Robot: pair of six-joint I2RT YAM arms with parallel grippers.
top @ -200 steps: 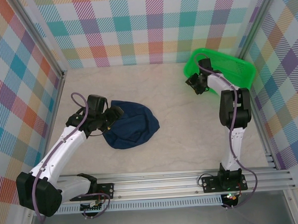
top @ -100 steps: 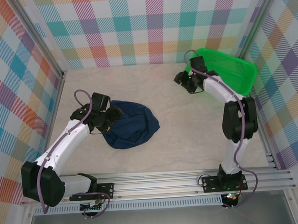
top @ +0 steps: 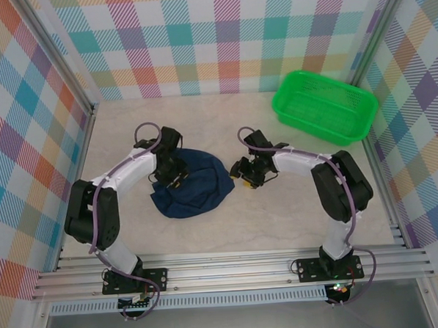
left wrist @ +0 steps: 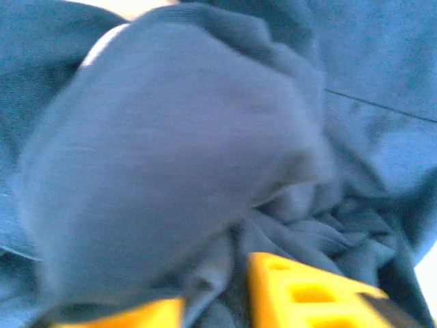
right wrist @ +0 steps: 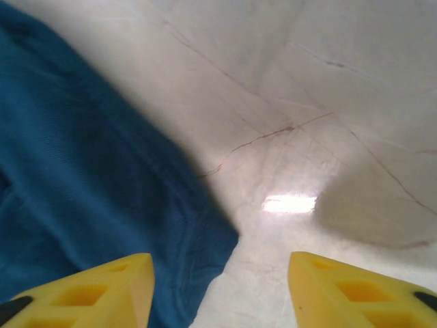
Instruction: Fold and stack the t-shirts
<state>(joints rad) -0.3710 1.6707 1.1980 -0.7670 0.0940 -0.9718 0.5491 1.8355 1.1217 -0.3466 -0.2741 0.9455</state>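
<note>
One navy t-shirt (top: 198,188) lies crumpled on the desk (top: 295,211) left of centre, unfolded and unstacked, the left fingers (left wrist: 307,294) clenched on a bunch of its cloth and the right fingers (right wrist: 355,287) spread, empty, beside its right edge, so flattening, folding and stacking all seem left to do.

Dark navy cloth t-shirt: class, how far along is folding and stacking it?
Done: nothing yet; the dark navy cloth t-shirt lies crumpled on the pale marbled table. In hand: the left gripper pinches bunched cloth, and the right gripper hangs open over its edge. Left: spreading, folding, stacking.
</note>
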